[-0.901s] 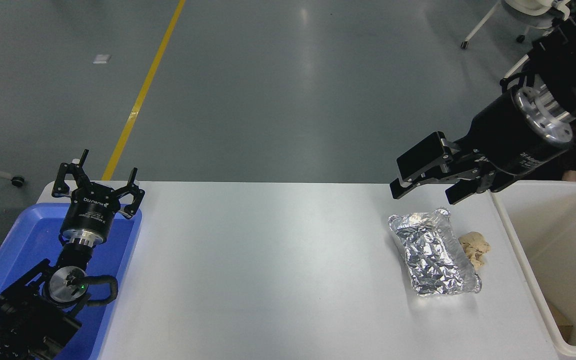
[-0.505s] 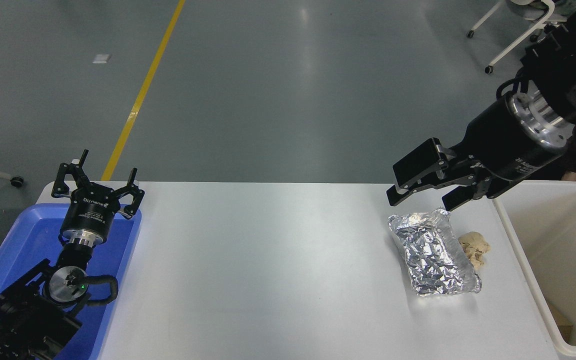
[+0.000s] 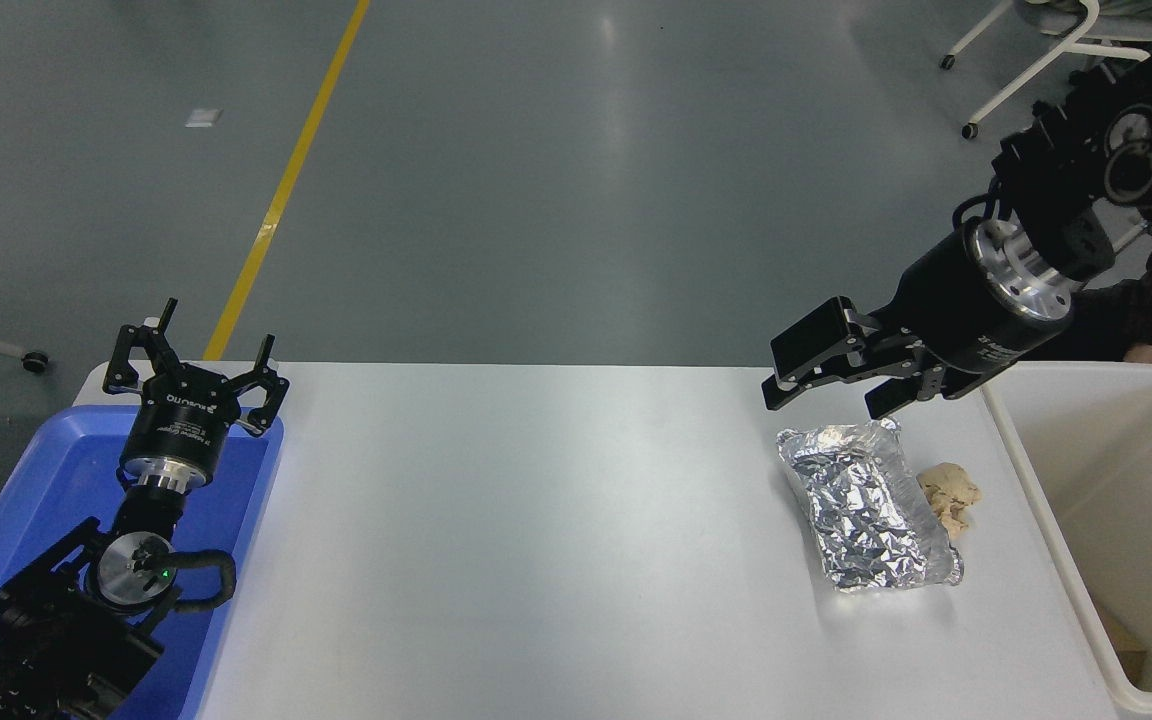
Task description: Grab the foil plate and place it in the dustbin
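The foil plate [image 3: 871, 505] lies flat on the white table [image 3: 536, 520] at the right, crinkled and silver. My right gripper [image 3: 826, 398] hangs open high above the plate's far end, its jaws spread and empty, the arm reaching in from the upper right. The off-white dustbin [image 3: 1116, 530] stands at the table's right edge, its deep cream inside open to view. My left gripper [image 3: 194, 375] is parked open at the lower left over the blue tray.
A small crumpled tan paper ball [image 3: 949, 495] lies between the foil plate and the dustbin, close to the plate's right rim. A shallow blue tray [image 3: 26, 520] sits at the left edge. A brown scrap [image 3: 1126, 650] lies in the dustbin. A white chair [image 3: 1036, 50] stands beyond.
My right gripper has moved left and slightly down toward the plate's far end, still open. The foil plate, paper ball and left arm have not moved.
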Controlling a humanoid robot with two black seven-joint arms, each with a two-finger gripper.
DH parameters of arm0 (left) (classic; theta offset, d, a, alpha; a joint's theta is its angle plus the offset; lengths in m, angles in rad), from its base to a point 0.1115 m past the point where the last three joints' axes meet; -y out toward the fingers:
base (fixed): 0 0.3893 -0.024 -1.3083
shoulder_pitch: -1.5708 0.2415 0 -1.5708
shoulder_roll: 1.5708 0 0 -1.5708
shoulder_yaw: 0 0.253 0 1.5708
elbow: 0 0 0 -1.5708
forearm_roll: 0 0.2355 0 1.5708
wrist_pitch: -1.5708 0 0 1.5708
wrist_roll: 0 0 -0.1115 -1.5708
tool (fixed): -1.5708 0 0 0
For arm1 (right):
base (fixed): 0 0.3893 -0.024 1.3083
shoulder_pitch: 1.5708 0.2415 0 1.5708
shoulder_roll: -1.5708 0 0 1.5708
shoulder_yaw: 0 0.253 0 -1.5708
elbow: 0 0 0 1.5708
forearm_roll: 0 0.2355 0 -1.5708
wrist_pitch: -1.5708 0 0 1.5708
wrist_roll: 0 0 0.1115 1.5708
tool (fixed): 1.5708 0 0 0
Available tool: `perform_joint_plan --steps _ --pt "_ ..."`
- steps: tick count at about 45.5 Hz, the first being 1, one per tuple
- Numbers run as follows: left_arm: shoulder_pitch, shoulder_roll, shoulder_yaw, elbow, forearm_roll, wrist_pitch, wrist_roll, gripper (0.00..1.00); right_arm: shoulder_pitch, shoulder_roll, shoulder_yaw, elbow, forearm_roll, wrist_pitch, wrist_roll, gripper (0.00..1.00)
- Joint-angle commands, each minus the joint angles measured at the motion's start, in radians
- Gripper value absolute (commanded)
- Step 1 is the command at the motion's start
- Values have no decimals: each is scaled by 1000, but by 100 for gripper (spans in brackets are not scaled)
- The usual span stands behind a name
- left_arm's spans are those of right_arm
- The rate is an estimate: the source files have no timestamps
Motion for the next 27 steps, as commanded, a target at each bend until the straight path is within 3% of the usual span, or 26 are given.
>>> perform_joint_plan --steps 1,12,27 --pt "0 0 0 0 0 0 0 100 -262 -30 64 -172 -137 -98 1 100" --pt "0 0 0 -1 0 0 0 100 -594 -74 135 -471 -403 -204 3 100" --pt "0 0 2 0 0 0 0 100 -780 -71 145 -591 -420 -239 6 100"
